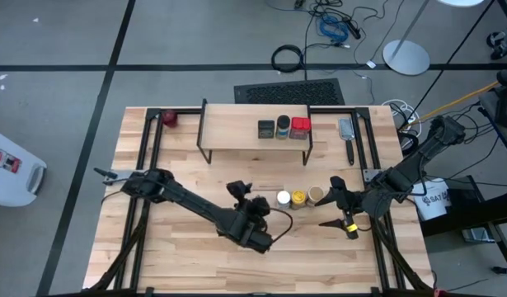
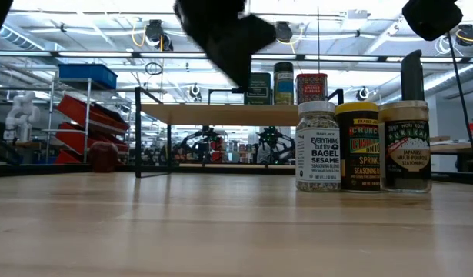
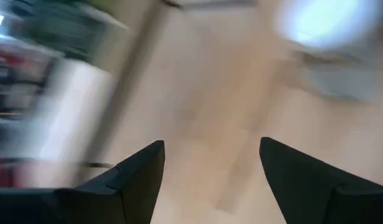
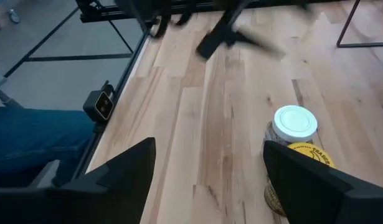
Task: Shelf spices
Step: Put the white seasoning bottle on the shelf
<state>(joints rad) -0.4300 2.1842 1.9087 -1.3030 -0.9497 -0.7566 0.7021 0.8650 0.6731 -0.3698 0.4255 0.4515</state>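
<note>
Three spice jars stand in a row on the table: white-capped [image 1: 283, 198] [image 2: 318, 146], yellow-topped [image 1: 298, 198] [image 2: 357, 146] and tan-topped [image 1: 316, 195] [image 2: 405, 146]. The shelf [image 1: 237, 136] [image 2: 221, 114] stands on its black legs at the far middle. It carries two dark jars [image 1: 265, 128] [image 1: 283, 126] and a red tin [image 1: 300, 126] [image 2: 311, 88]. My left gripper [image 1: 243, 195] [image 3: 210, 162] hangs open above the table, left of the row. My right gripper [image 1: 334, 205] [image 4: 210, 162] is open right of the row, with the white-capped jar [image 4: 295, 124] ahead of it.
A small dark-red round object [image 1: 169, 118] [image 2: 103, 156] lies at the far left beside the shelf. A grey hand tool [image 1: 346, 132] lies at the far right. Black frame rails [image 1: 146, 157] run along the table's left and right sides. Bare wood lies near the front edge.
</note>
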